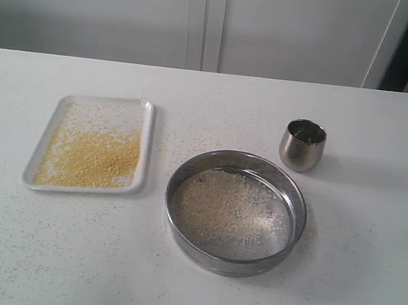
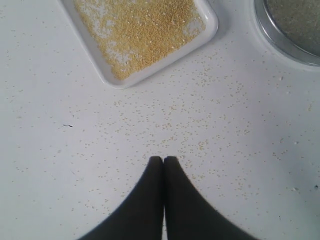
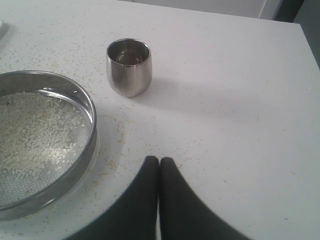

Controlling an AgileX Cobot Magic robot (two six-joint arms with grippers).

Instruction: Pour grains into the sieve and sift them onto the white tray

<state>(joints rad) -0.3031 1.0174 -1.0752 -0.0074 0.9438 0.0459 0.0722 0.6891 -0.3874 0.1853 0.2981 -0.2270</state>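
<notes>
Beside the white tray [image 1: 145,153], on the table [image 1: 365,291], stands the sieve [image 1: 220,262], whitish grains [image 1: 223,211] loose on its mesh. Its steel ring looks stiff, smooth and likely slippery: pinch the upright wall, keeping it level. Both the left gripper [image 2: 163,160] and right gripper [image 3: 159,161] are closed, holding nothing.
</notes>
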